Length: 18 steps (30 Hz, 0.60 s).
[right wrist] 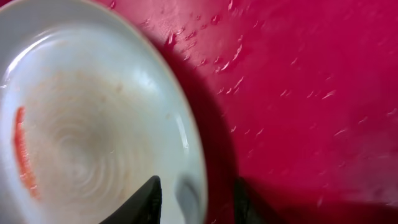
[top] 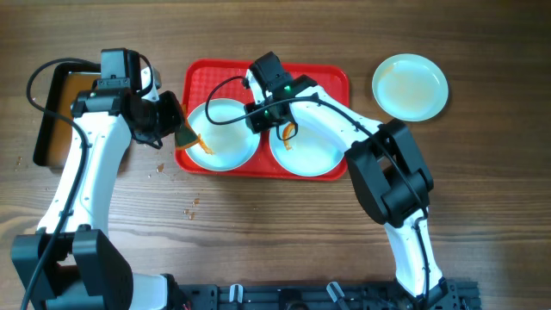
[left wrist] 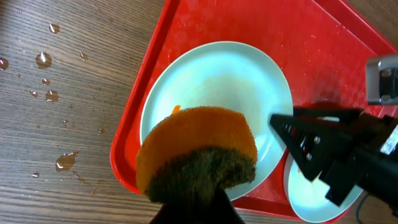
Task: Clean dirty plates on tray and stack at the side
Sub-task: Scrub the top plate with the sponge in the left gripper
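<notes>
Plates (top: 225,138) on wet red tray (top: 331,79), droplets (left wrist: 65,160) on wooden table (top: 258,232); left gripper (top: 175,129) pinches sponge (left wrist: 199,140), right gripper (right wrist: 196,200) spread

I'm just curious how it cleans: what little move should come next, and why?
Probably the left hand should drag its sponge across the left plate: an orange smear shows there, and the right hand straddles that plate's rim, ready to steady it.

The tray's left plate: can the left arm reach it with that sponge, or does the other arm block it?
Probably yes. The sponge hangs over the plate at its near edge; the right gripper straddles only the far rim, leaving the middle free.
</notes>
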Each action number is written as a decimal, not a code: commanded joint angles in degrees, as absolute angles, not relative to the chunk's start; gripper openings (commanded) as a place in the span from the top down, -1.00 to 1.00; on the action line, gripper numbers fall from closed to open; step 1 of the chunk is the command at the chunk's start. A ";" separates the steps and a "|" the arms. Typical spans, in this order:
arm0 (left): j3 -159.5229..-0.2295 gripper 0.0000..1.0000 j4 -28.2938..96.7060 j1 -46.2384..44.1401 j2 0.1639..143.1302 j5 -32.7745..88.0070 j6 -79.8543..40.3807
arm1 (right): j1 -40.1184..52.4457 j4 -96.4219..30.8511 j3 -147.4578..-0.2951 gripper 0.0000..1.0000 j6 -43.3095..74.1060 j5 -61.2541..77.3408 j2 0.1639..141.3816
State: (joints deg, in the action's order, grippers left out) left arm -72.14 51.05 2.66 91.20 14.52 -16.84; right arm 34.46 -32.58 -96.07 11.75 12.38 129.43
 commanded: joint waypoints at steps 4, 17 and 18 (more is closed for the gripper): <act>-69.06 0.92 48.86 2.74 91.68 15.51 -17.17 | 34.65 -30.30 -95.64 0.55 6.46 7.66 129.16; -68.62 0.92 48.86 2.74 91.68 16.56 -17.17 | 36.53 -34.35 -94.00 0.91 11.88 8.75 129.43; -68.62 0.91 48.86 2.74 91.68 16.73 -17.17 | 36.53 -34.57 -94.00 0.91 13.39 8.75 129.43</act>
